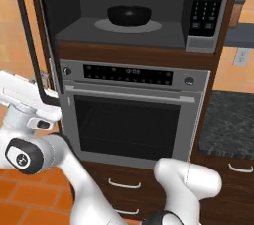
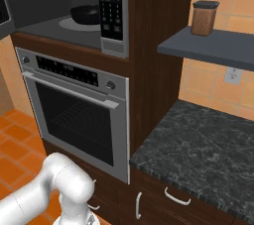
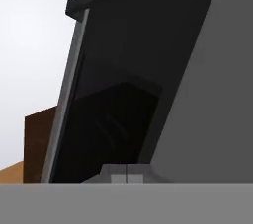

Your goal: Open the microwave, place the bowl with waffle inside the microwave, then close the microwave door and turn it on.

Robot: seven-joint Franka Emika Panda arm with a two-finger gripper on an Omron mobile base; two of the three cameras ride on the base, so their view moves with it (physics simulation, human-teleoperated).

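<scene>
The arm is reaching low and far left, its white hand lying level beside the open microwave door (image 1: pixel 26 35), whose black edge is standing swung out at the left. The end effector (image 3: pixel 127 172) is sitting fully closed, fingertips pressed together, holding nothing. The bowl (image 1: pixel 129 15) is resting on the turntable inside the microwave (image 1: pixel 208 8) cavity, above the oven (image 1: pixel 134 115).

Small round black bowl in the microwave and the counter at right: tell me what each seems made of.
The small round black bowl looks like glazed ceramic or plastic: smooth, with a soft sheen. The dark speckled counter looks like polished granite or stone, going by its mottled grey veining.
</scene>
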